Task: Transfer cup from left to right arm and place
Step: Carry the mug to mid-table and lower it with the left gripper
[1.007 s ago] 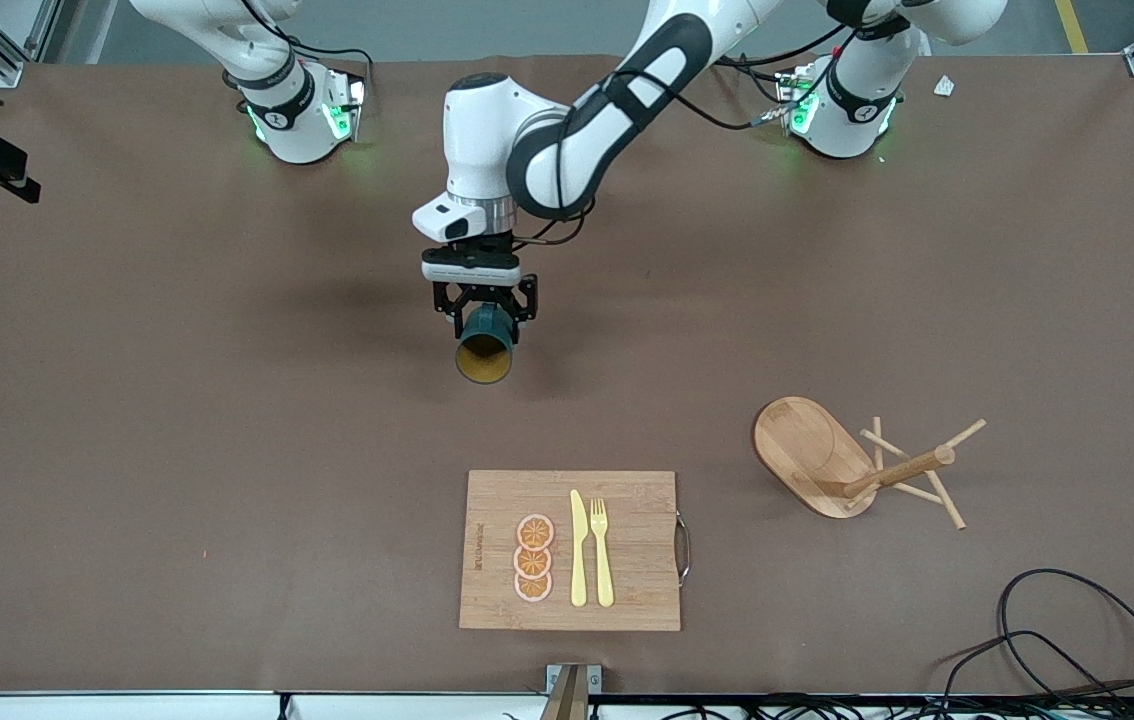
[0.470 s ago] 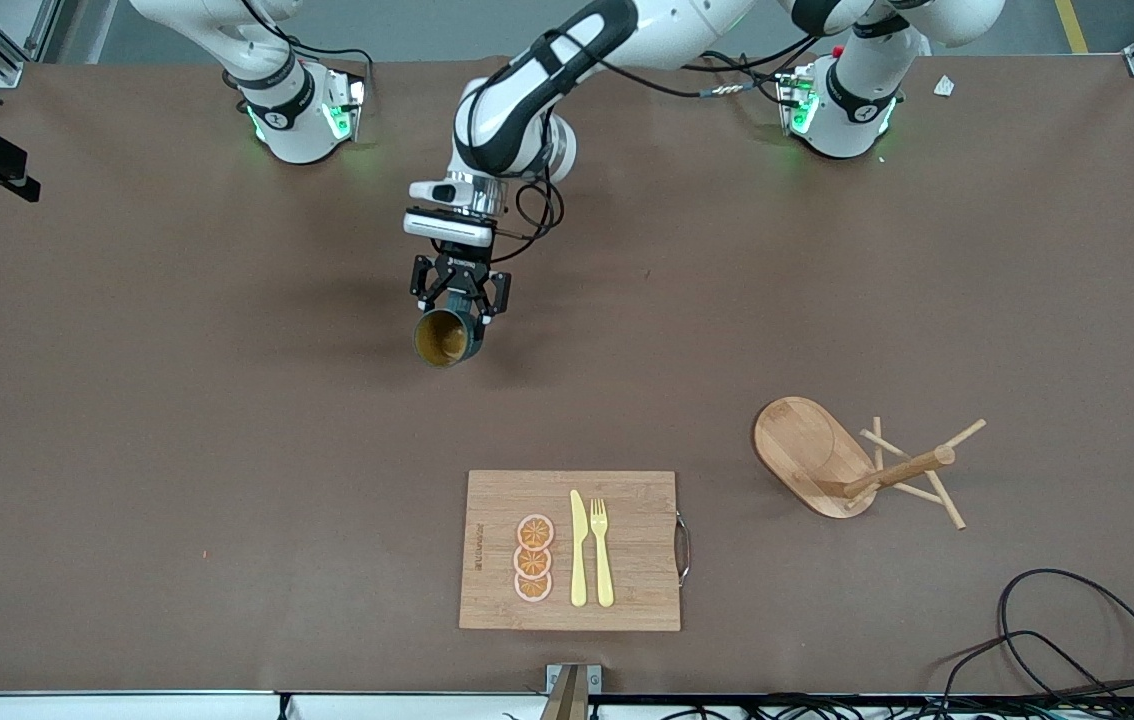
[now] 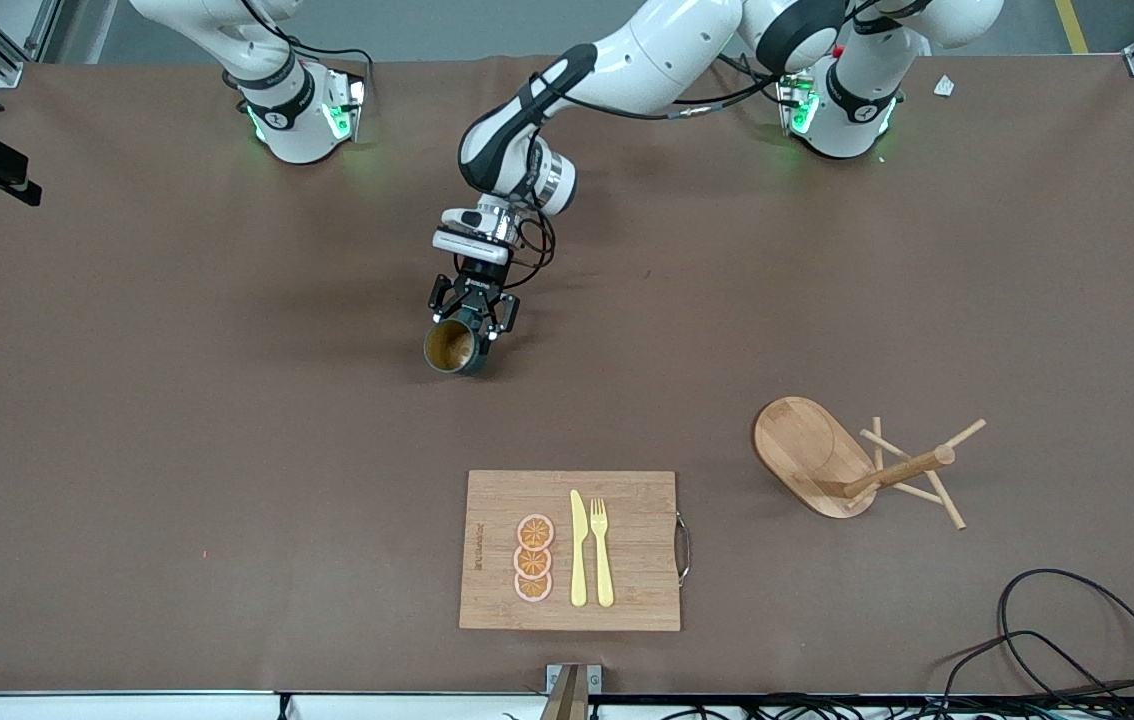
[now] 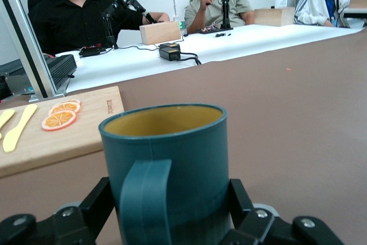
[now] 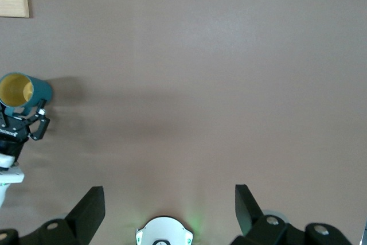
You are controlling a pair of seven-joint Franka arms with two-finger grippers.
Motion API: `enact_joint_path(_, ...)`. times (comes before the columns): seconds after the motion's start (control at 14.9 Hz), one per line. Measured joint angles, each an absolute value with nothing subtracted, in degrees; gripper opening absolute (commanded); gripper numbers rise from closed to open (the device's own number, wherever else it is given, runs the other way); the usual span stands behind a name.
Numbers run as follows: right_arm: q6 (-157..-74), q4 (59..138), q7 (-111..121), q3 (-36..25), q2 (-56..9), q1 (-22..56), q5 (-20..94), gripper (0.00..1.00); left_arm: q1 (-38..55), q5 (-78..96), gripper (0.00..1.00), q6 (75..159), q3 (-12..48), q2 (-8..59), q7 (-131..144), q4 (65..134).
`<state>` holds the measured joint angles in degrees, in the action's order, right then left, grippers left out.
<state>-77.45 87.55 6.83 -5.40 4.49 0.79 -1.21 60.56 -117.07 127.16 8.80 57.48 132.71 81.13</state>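
Over the middle of the table (image 3: pixel 227 400), toward the robots' bases, the left gripper (image 3: pixel 468 318) holds the cup (image 3: pixel 454 347) clamped between its fingers, tipped so the yellow inside faces the front camera. In the left wrist view the fingers (image 4: pixel 94 202) press the cup's sides to the left and right of the handle. The right gripper (image 5: pixel 169 207) hangs high over bare table near its own base with its fingers spread wide and nothing between them; that arm waits. So the pickup looks done, while the handover has not begun and the cup is being set down. The cutting board (image 3: pixel 570 550) and the wooden rack (image 3: pixel 852 463) lie nearer the front camera, well apart from the cup.
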Motion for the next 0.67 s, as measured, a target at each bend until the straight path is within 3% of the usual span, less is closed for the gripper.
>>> enact_joint_path(0.07,-77.5,87.5,6.8,-5.4,4.5,0.8,-1.2,1.00,61.5,-117.3,0.59,125.9,8.8,57.8,134.0,81.1)
enact_joint_path(0.2,-77.5,87.5,6.8,-5.4,4.3,0.8,-1.2,1.00,62.7,-117.6,0.74,124.5,8.8,58.5,136.6,81.2)
enact_joint_path(0.27,-77.6,87.5,6.8,-5.4,4.3,0.8,-1.2,1.00,63.1,-117.7,0.90,124.3,8.8,59.0,137.7,81.4)
enact_joint_path(0.34,-77.7,87.5,6.8,-5.4,4.2,0.8,-1.2,1.00,63.6,-117.9,0.99,123.5,8.8,59.3,138.5,81.9)
enact_joint_path(0.67,-79.7,87.6,6.8,-5.5,3.9,0.8,-1.2,1.00,65.1,-115.2,1.00,121.1,11.1,59.5,144.5,86.6)
